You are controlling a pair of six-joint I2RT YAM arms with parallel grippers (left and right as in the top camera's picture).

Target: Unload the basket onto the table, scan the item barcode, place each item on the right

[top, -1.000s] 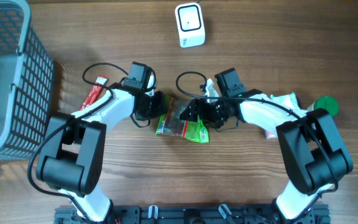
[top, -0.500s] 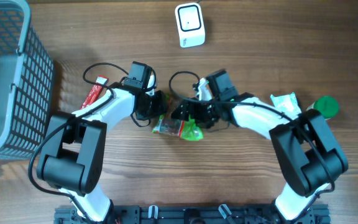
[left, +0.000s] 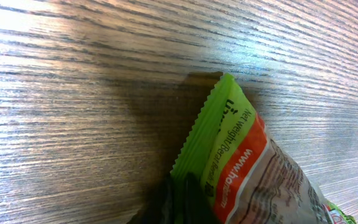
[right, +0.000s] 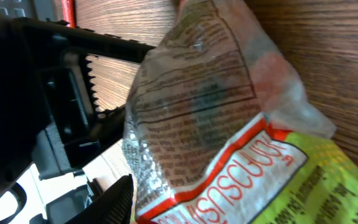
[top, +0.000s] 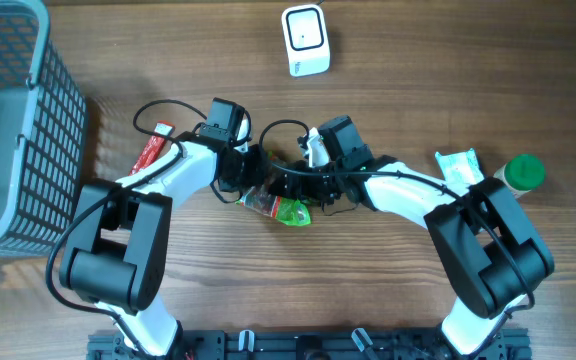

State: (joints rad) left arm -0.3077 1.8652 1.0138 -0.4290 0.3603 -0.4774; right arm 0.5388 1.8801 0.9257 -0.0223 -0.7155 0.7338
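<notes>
You've got the wooden table [top: 418, 60] with the grey basket [top: 8, 120] off on the left, well away from the action. Both arms are folded in to the middle and meet over one item. The white scanner [top: 305, 40] sits at the far edge, well apart from them, so the read looks a way off yet.

The snack packet [top: 280, 207] is right between the two wrists, and it seems to be tipped up off the wood rather than lying flat. Your left gripper [top: 248, 172] is clenched on its crimped green edge, most likely to anchor it while the other side gets taken. Your right gripper [top: 286, 185] is pressed in against the opposite end. Its camera is filled with the printed back panel, and I can't tell whether those jaws have bitten down.

Holding it by both ends would stretch the film flat, which is probably the point, since a wrinkled code reads badly. No barcode shows in either close view.
</notes>
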